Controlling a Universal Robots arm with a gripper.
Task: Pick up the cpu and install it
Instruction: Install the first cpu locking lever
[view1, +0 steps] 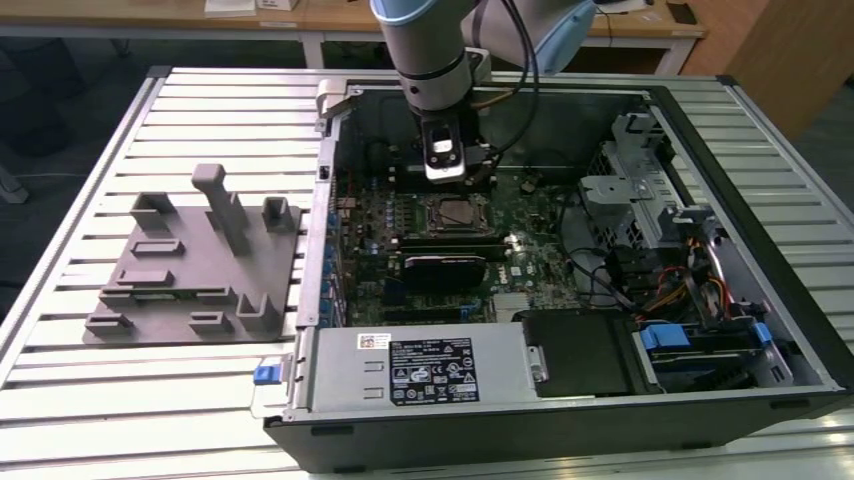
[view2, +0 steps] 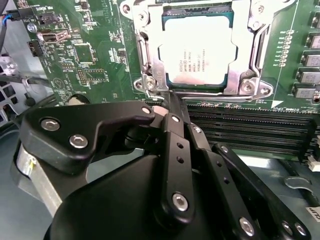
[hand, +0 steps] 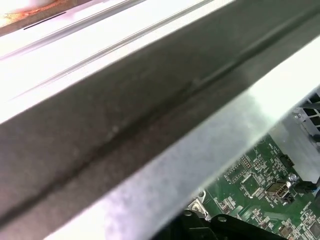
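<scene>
Silvery chip: one cpu (view2: 199, 49) lies flat in the metal socket frame (view2: 145, 60) on the green motherboard (view2: 95, 55).
Gripper: one gripper (view2: 167, 102), black fingers (view2: 176, 145) pressed together, holding nothing, tips just beside the socket's edge.
Case: one open computer case (view1: 747, 130).
Grey fixtures: one moulded tray (view1: 187, 265) on the slatted table (view1: 80, 160).

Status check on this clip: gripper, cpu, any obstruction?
Gripper shut, empty, at the socket's edge. Cpu seated in the socket, frame around it. Nothing lying on the cpu.
</scene>
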